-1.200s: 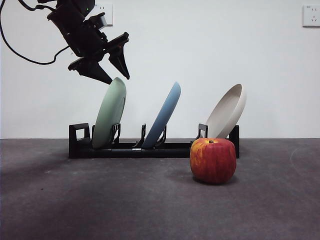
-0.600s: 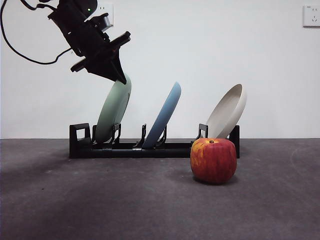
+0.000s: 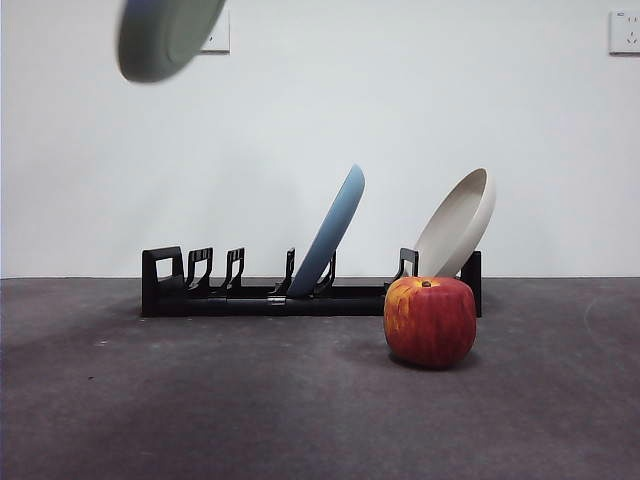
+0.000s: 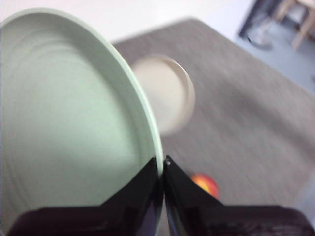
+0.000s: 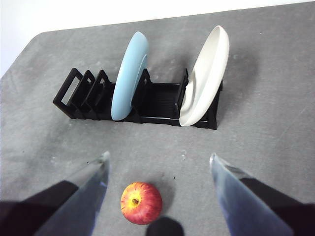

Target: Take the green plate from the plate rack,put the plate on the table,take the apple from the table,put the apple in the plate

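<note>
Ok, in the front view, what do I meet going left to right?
green plate held high at the top left → plate rack, its empty left slots → light blue plate → apple on the table, with the beige-white plate behind it.

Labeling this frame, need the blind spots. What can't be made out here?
- Front view: the green plate is blurred and cut by the top edge; the left end effector holding it is out of frame.
- Left wrist view: the green plate fills the near side and hides the plate rack; the apple and white plate are blurred.
- Right wrist view: the right end effector is blurred.
</note>
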You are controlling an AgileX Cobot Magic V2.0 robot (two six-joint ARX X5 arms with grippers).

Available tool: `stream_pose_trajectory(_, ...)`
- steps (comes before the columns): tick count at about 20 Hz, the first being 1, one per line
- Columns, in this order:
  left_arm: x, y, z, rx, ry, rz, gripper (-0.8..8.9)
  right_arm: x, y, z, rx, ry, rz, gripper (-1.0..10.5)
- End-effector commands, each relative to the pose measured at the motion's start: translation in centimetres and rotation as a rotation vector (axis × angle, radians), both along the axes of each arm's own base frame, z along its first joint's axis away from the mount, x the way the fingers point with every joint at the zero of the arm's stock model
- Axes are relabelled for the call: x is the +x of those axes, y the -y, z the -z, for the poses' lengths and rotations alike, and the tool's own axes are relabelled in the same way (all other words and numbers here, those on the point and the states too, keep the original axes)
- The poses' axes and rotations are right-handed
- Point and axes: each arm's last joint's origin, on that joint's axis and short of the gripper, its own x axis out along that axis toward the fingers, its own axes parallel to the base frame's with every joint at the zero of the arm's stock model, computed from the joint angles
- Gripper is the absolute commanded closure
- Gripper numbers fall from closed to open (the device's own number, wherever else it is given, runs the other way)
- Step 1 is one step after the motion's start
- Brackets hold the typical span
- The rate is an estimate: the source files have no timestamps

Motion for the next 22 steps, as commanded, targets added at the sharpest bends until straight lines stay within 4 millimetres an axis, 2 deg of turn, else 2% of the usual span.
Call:
stream_pose_trajectory(1,-3.6,0.2,-0.5,0.087,0.005,0.108,8.22,0.0,0.0,-0.1,0.005,0.002,0.002,6.0)
stream_pose_trajectory(3,-5.9,0.8,-0.6,0.162,0.003,0.109,8.22,0.0,0.0,-0.1,0.005,0.002,0.002,6.0)
stream_pose_trajectory(6,-8.0,2.4,-0.1,0.289,-0.025,0.113,8.22,0.0,0.0,-0.1,0.005,0.002,0.003,6.0)
stream_pose_trajectory(9,-8.9,5.2,2.1,0.392,-0.046,0.119,8.22,0.0,0.0,-0.1,0.005,0.002,0.003,6.0)
stream_pose_trajectory(11,-9.1,7.5,4.8,0.442,-0.057,0.101,8.22,0.0,0.0,-0.1,0.004,0.003,0.003,6.0)
stream_pose_trajectory(15,-8.3,10.6,11.4,0.539,-0.059,0.049,8.22,0.0,0.0,-0.1,0.004,0.003,0.003,6.0)
stream_pose_trajectory(18,-7.2,12.6,16.5,0.596,-0.101,0.074,8.22,0.0,0.0,-0.1,0.004,0.003,0.003,6.0)
stream_pose_trajectory(22,-5.3,15.3,22.3,0.699,-0.175,0.103,8.22,0.0,0.0,-0.1,0.005,0.002,0.003,6.0)
